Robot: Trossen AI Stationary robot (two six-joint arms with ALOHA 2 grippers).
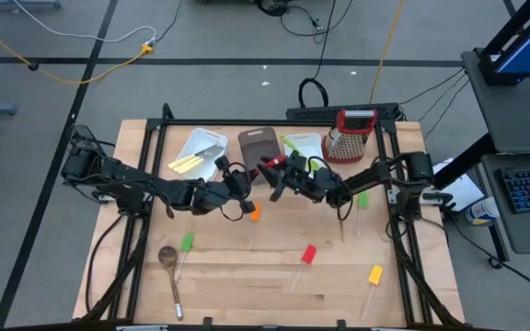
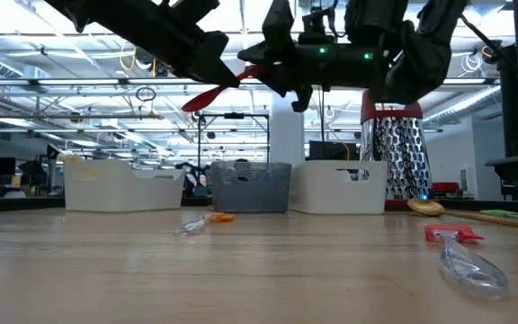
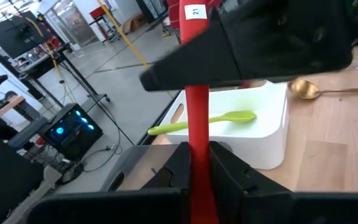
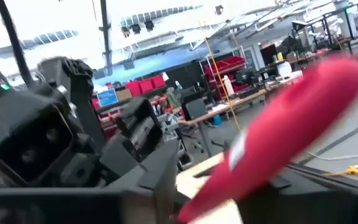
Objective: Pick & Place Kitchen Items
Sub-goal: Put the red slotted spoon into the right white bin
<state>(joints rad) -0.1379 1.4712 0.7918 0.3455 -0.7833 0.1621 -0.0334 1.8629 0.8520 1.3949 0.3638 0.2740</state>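
In the high view, the wooden spoon (image 1: 168, 262) lies at the lower left of the bench (image 1: 247, 285), with a green-headed spatula (image 1: 186, 244) just beside it. At the upper left of the bench a white tub (image 1: 196, 152) holds yellow utensils (image 1: 187, 163). The left claw (image 1: 243, 181) is in the middle of the frame, raised above the bench, and in the left wrist view its two fingers (image 3: 179, 165) are clamped on the handle of the red spoon (image 3: 197, 118). The right claw (image 1: 282, 179) meets it from the other side and also touches this spoon; in the right wrist view the red spoon end (image 4: 291, 130) is close in front of it, but I cannot tell if its fingers are closed. Under them lies an orange-headed spatula (image 1: 253, 213). Behind stands a brown tub (image 1: 258, 147), then a second white tub (image 1: 304, 145) with a green spoon (image 3: 204, 121) inside, then the box grater (image 1: 350, 136). Lower right lie a red-headed spatula (image 1: 308, 255) and a yellow-headed spatula (image 1: 374, 275).
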